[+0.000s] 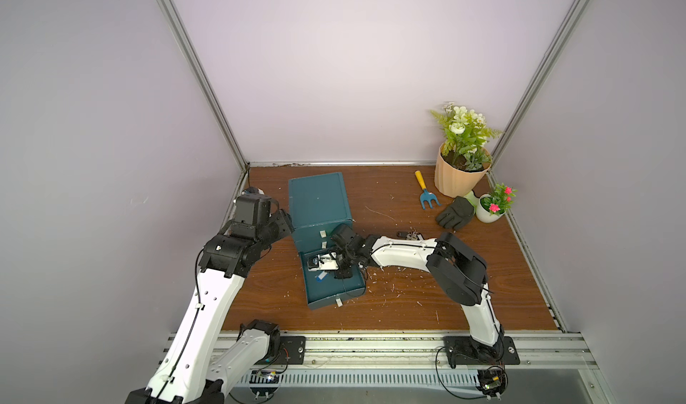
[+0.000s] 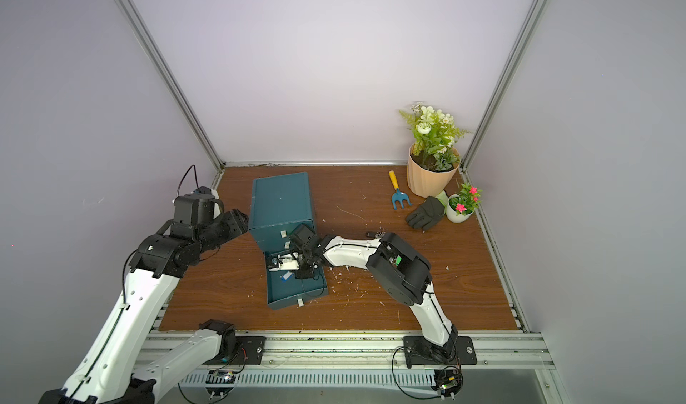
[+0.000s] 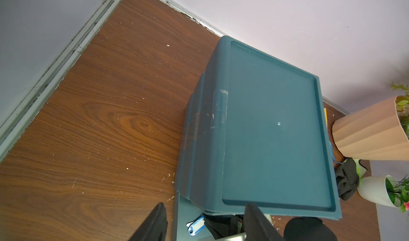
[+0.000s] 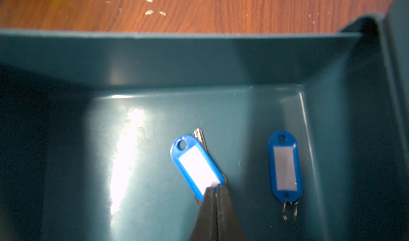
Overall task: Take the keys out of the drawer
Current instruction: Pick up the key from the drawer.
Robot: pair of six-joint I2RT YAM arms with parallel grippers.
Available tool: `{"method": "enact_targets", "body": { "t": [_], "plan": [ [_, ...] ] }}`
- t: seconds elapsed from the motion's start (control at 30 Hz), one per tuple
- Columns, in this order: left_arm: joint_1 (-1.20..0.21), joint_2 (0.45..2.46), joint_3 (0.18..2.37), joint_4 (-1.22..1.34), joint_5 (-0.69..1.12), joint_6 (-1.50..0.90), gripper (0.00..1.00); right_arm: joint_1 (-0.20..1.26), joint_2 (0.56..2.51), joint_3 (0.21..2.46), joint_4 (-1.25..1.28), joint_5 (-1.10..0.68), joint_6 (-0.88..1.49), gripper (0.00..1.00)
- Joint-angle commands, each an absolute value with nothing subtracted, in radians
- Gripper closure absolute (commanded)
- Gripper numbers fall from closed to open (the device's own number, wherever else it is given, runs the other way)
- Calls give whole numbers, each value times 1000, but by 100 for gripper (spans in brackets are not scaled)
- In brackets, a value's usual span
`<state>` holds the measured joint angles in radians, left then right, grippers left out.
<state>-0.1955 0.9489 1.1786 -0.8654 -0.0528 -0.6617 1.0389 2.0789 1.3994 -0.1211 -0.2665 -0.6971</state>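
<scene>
Nearest, on the counter (image 1: pixel 408 302), an open drawer (image 1: pixel 328 302), drawn out from the foot of the teal cabinet (image 1: pixel 317 198). Inside it, pinching the end of a blue-tagged key (image 4: pixel 197 169) with the right jaws, pressed together on the tag. Just beside that, flat on the drawer floor near a corner, a second blue tag (image 4: pixel 285 164) with its ring, untouched. Off to the cabinet's left side: the left jaws, about half open, holding nothing. Behind the right arm (image 1: pixel 401 252), out on the counter, a silver bunch (image 1: pixel 411 234), too small to make out further. Farther back, a fork (image 1: pixel 427 194), then a glove (image 1: pixel 456 213), a small pot (image 1: pixel 484 216) and a big pot (image 1: pixel 456 179) by the far right corner.
</scene>
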Motion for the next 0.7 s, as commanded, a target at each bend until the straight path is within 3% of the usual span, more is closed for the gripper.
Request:
{"method": "enact_targets", "body": {
  "t": [0.0, 0.4, 0.67],
  "plan": [
    [-187, 943, 1214, -877, -82, -643, 41, 1039, 1980, 1402, -137, -287, -668, 96],
    [-187, 1010, 1355, -872, -138, -558, 41, 1044, 1702, 1325, -151, -222, -632, 100],
    [-186, 1053, 1415, -783, -82, -503, 42, 1041, 1463, 1222, -198, -113, -527, 100]
  ]
}}
